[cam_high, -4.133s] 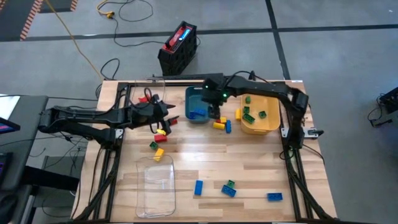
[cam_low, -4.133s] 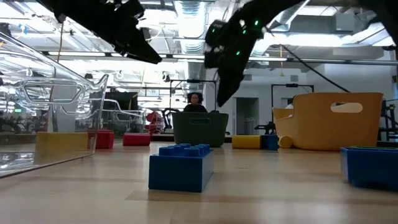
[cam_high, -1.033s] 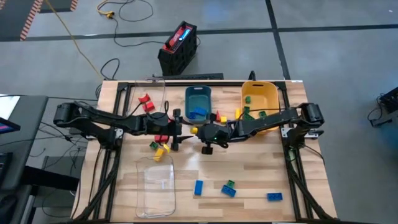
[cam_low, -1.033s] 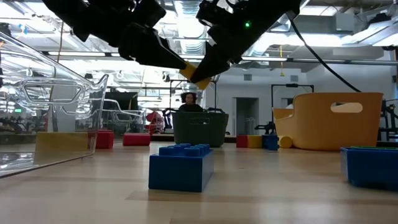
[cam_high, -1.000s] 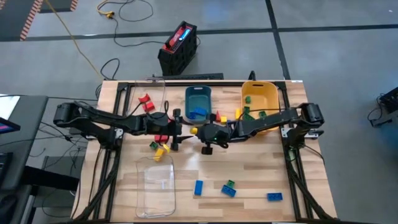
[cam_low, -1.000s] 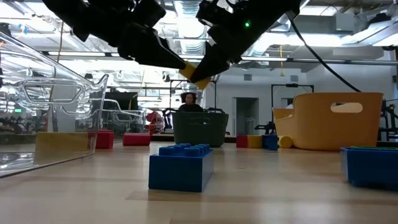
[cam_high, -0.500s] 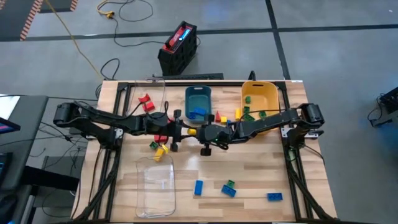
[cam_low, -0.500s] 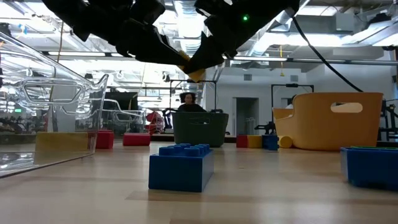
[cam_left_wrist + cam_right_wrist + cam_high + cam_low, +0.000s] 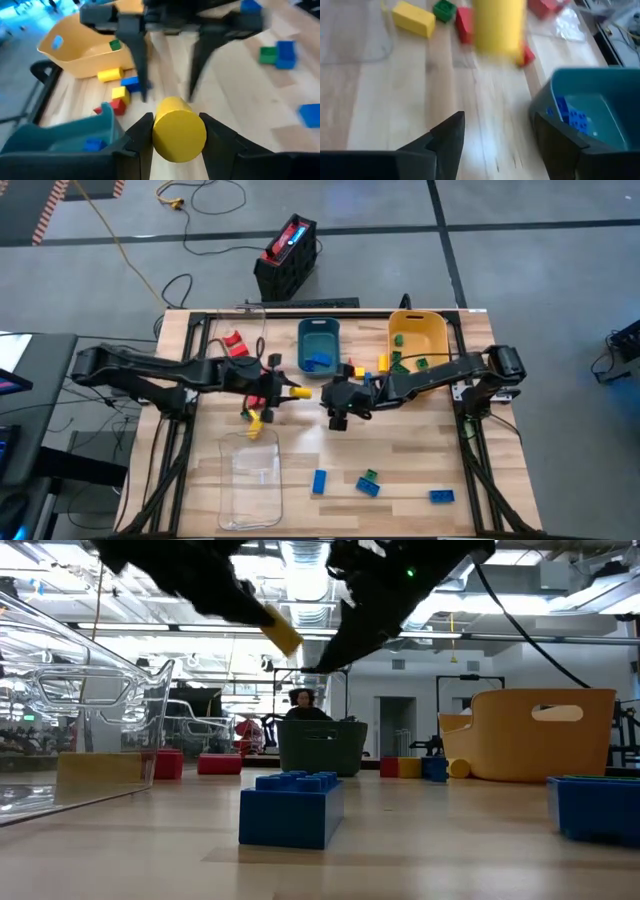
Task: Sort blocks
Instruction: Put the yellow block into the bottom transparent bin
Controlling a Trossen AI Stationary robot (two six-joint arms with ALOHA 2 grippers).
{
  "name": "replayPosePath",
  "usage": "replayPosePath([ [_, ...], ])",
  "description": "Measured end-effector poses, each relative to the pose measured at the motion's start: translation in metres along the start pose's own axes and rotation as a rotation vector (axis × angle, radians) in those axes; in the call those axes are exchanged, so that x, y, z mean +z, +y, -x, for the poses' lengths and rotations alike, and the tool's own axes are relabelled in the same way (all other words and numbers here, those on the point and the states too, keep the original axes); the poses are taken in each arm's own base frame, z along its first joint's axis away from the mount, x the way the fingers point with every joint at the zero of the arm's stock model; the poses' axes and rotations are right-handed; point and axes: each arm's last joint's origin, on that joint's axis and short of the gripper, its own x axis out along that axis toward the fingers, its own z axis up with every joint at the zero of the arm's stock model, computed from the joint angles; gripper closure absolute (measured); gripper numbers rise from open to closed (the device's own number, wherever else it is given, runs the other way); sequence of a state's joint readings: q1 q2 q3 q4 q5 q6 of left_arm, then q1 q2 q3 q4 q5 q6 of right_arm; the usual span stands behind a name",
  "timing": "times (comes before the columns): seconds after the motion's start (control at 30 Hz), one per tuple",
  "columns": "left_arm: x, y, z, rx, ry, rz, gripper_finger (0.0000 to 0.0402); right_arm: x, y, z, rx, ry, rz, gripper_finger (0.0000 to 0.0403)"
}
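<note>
My left gripper [image 9: 286, 392] hovers above the table's middle, shut on a yellow cylinder block [image 9: 298, 392], which also shows in the low view [image 9: 283, 634]. My right gripper [image 9: 334, 406] is open a short way to the block's right and touches nothing; its fingers [image 9: 139, 60] point at the block. Other blocks lie on the table: red ones [image 9: 235, 340], a yellow and green pair [image 9: 250, 418], blue ones [image 9: 319, 481] [image 9: 441, 496] and a green and blue pair [image 9: 368, 482]. Blue blocks [image 9: 318, 362] lie in the teal bin, green ones [image 9: 398, 340] in the yellow bin. My left gripper pinches the yellow cylinder's near end [image 9: 165, 142] between its two fingers [image 9: 141, 135], one on each side of the round wall. The fingers slant down from the table's left and lie along the cylinder. It is lifted clear, its free end [image 9: 289, 642] toward my right gripper.
The teal bin [image 9: 318, 332] and the yellow bin [image 9: 425, 325] stand at the far edge. One clear tray [image 9: 252, 480] lies near the front left, another [image 9: 215, 330] at the far left. Bare wood shows between the grippers and the front blocks.
My right gripper held the yellow cylinder against my left gripper's fingers; it has let go and drawn back slightly toward the table's right. My left gripper has taken the cylinder and carried it a little toward the table's left, still lifted clear.
</note>
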State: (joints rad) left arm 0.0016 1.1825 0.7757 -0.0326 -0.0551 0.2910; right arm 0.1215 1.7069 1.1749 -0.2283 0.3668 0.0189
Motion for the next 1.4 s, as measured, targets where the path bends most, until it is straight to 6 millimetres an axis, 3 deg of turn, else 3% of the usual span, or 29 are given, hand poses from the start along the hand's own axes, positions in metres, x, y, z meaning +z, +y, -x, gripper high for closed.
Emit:
replayPosePath([
  [0.27, 0.022, -0.026, 0.060, -0.178, 0.071, 0.105, 0.0283, -0.034, -0.003, -0.011, -0.054, 0.090, -0.004, 0.0159],
  [0.43, 0.026, -0.045, 0.071, -0.353, 0.073, 0.213, 0.0283, -0.051, -0.009, -0.019, -0.083, 0.098, -0.024, 0.0159],
  [0.73, -0.002, -0.098, 0.036, -0.529, 0.470, 0.307, 0.0283, -0.055, -0.012, -0.020, -0.090, 0.116, -0.020, 0.0159],
  [0.97, -0.036, -0.131, 0.008, -0.478, 0.788, 0.261, 0.0283, -0.054, -0.018, -0.022, -0.108, 0.113, -0.030, 0.0159],
  [1.2, -0.058, -0.146, -0.013, -0.401, 0.929, 0.226, 0.0282, -0.054, -0.024, -0.024, -0.121, 0.110, -0.051, 0.0159],
  [1.27, -0.057, -0.145, -0.014, -0.381, 0.937, 0.224, 0.0256, -0.054, -0.024, -0.024, -0.119, 0.110, -0.051, 0.0159],
  [1.4, -0.043, -0.140, -0.011, -0.311, 0.933, 0.198, 0.0166, -0.054, -0.024, -0.024, -0.119, 0.109, -0.051, 0.0159],
])
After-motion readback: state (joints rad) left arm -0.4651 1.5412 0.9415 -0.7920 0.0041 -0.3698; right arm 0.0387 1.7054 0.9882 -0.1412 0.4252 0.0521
